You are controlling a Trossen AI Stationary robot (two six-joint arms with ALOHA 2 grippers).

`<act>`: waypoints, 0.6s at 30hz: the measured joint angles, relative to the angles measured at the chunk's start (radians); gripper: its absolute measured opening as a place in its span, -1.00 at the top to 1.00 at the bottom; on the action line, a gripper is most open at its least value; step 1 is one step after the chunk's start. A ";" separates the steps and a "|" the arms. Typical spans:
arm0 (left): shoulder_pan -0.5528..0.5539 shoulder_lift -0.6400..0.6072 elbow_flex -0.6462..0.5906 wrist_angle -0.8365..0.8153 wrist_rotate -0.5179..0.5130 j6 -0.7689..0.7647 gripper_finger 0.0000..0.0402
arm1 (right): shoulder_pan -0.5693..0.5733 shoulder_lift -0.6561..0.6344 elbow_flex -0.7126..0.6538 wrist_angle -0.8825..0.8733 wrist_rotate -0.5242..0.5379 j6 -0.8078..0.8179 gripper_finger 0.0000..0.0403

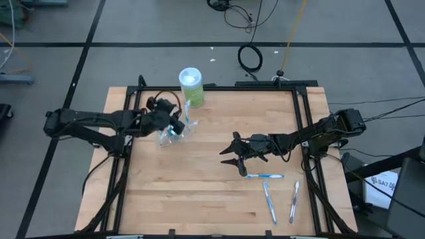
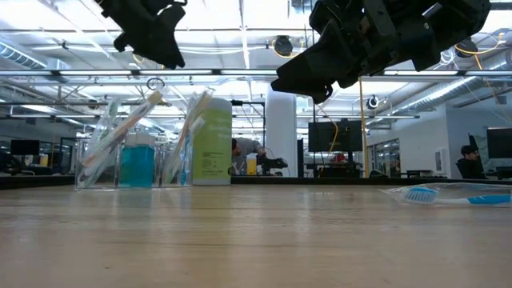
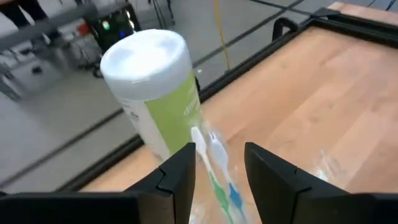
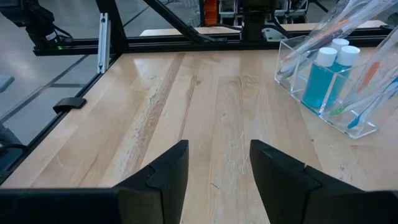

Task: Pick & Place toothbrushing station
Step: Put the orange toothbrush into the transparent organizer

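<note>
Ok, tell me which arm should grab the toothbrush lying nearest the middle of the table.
Right. Its tool hangs open just beside that toothbrush, while the left tool is across the table over the clear holder.

Clear cup [image 4: 329, 81] upright, holding blue tubes [image 4: 322, 78], wrapped toothbrushes [image 2: 120, 132]; three toothbrushes [image 1: 269, 201] flat on table.

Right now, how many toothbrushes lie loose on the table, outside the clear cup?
3, all near the right hand: one crosswise toothbrush just beside it, and two lengthwise ones toward the near edge. More stand in the cup.
</note>
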 joint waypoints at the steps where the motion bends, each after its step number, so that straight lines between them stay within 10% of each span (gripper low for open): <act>1: 0.015 0.006 0.014 -0.018 0.025 -0.014 0.30 | 0.000 0.000 0.000 0.000 0.000 0.000 0.17; 6: 0.071 0.024 0.015 -0.070 0.174 -0.106 0.30 | 0.000 0.000 0.000 0.000 0.000 0.000 0.17; 18: 0.112 0.051 0.015 -0.125 0.163 -0.086 0.30 | 0.000 0.000 0.001 0.000 0.000 0.000 0.17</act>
